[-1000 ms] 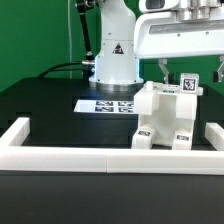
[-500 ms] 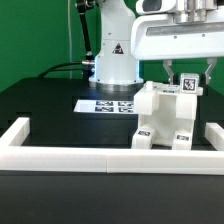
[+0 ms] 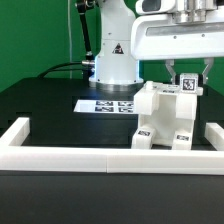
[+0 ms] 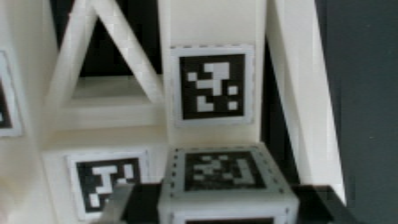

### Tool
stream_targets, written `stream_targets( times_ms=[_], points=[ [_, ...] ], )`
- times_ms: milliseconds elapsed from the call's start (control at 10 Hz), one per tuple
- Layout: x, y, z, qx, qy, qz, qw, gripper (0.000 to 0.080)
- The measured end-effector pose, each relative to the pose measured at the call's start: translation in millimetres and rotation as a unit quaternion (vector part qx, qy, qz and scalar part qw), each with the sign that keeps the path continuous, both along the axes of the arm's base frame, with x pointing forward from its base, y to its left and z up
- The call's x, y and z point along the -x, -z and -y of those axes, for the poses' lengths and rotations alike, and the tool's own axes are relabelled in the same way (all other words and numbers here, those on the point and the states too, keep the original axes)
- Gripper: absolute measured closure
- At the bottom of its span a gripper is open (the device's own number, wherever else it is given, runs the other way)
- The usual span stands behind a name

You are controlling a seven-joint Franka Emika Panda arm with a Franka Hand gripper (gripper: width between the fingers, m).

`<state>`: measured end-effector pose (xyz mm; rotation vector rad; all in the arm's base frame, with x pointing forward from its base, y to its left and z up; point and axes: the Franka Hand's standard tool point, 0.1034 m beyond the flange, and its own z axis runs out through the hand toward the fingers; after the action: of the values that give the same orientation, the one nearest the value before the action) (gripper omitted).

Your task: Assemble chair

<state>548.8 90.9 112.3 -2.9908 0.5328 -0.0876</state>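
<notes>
The gripper (image 3: 188, 75) hangs at the exterior view's upper right, its two fingers pressed in on either side of a small tagged block (image 3: 187, 86), which the wrist view shows filling the gap between the dark fingertips (image 4: 310, 197). That block sits at the top of the white chair (image 3: 160, 115), which lies tipped onto its front on the black tabletop (image 3: 45, 110), just beside the marker board (image 3: 100, 104) and behind the long white border rail (image 3: 100, 158)
</notes>
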Motion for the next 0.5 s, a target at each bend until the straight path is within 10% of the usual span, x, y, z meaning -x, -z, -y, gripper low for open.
stream_targets(
  times_ms=[500],
  points=[
    [0.1,0.2,-0.3,-0.012,0.154,-0.014,0.988,0.0512]
  ],
)
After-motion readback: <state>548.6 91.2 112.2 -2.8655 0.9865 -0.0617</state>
